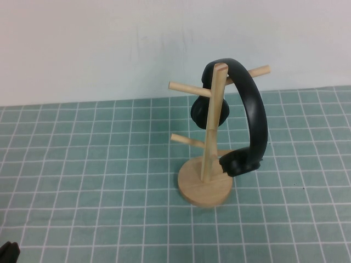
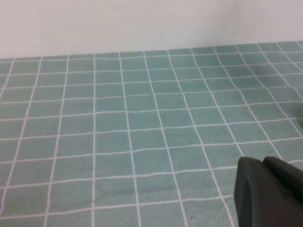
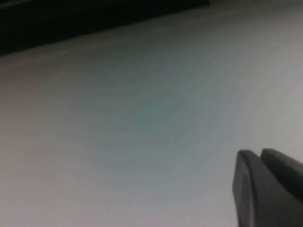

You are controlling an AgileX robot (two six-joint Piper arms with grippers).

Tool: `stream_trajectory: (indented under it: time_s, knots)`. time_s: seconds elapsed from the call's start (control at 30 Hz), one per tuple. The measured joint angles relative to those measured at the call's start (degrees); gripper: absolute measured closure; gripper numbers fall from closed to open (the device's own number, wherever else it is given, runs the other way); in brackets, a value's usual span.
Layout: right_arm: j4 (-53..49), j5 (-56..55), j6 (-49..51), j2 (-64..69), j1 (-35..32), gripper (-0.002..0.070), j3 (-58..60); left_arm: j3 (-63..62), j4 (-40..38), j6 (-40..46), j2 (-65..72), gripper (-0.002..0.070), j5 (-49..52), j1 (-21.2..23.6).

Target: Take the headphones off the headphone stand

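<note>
High view: the stand [image 1: 211, 164] sits right of centre on the green gridded mat [image 1: 82, 164], its round base flat on the cloth and its post upright. The headphones [image 1: 249, 118] hang on it, the headband hung over the upper right peg, behind the post's top. One cup [image 1: 210, 113] lies against the post about halfway up; the other cup [image 1: 239, 162] hangs lower on the right, just above the base's edge. Pegs stick out left and right of the post; the lower left peg is bare. A white wall [image 1: 109, 44] rises behind the mat. The left gripper [image 1: 8, 252] shows only as a dark scrap in the near left corner, well apart from the stand; its claw is shut. The right gripper is out of this view.

Left wrist view: the left gripper [image 2: 270, 191] appears as a dark fingertip pair low in the corner, over bare mat [image 2: 142, 118] with the wall [image 2: 142, 23] beyond. Neither stand nor headphones show here. The tips are shut together.

Right wrist view: the right gripper [image 3: 267, 187] shows as a dark tip against a blurred pale surface, with a dark band along one edge. Where it sits relative to the stand cannot be told, but its claw is shut.
</note>
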Motion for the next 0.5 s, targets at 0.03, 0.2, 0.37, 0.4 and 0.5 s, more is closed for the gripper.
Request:
stream_trajectory:
  time_s: [0.03, 0.2, 0.37, 0.4, 0.5]
  knots:
    - [0.5, 6.8, 1.3, -0.1, 0.0, 0.0684, -3.9, 0.0, 0.0, 0.0, 0.0, 0.0680, 0.0, 0.0]
    - [2.9, 49.0, 4.0, 3.7, -0.1, 0.0684, -20.8, 0.0, 0.0, 0.0, 0.0, 0.0680, 0.0, 0.0]
    - [2.5, 77.1, 2.6, 12.9, -0.2, 0.0684, -23.9, 0.0, 0.1, 0.0, 0.0, 0.0680, 0.0, 0.0]
    - [2.4, 81.2, 1.8, 14.6, -0.3, 0.0684, -23.9, 0.0, 0.1, 0.0, 0.0, 0.0680, 0.0, 0.0]
    - [2.9, 86.7, 1.2, 18.2, -0.3, 0.0684, -23.3, 0.0, 0.1, 0.0, 0.0, 0.0680, 0.0, 0.0]
